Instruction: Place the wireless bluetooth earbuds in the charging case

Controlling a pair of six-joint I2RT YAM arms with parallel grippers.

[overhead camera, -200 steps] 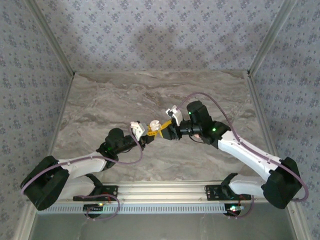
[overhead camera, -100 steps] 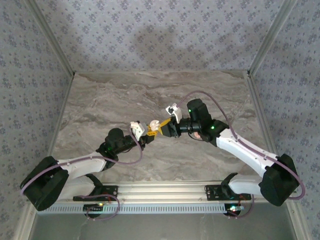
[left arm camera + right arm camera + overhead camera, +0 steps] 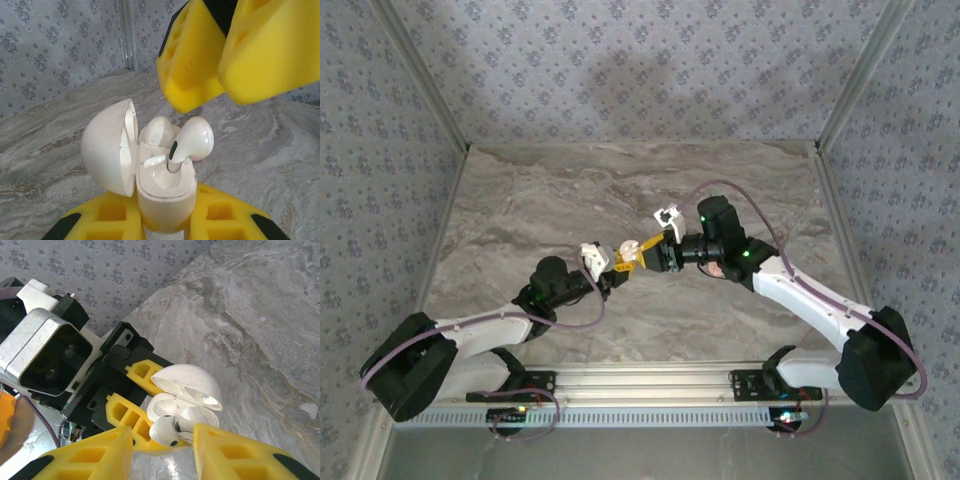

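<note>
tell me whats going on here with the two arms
The left gripper is clamped on a small white charging case with its lid flipped open. One earbud already sits in its slot. The second earbud has its stem in the other slot but leans out, not fully seated. The right gripper hangs open just above it without touching.

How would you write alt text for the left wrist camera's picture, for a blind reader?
An open white charging case is gripped by the left hand. It holds a seated earbud and a tilted earbud only partly in its slot. The right hand hovers open above.
</note>
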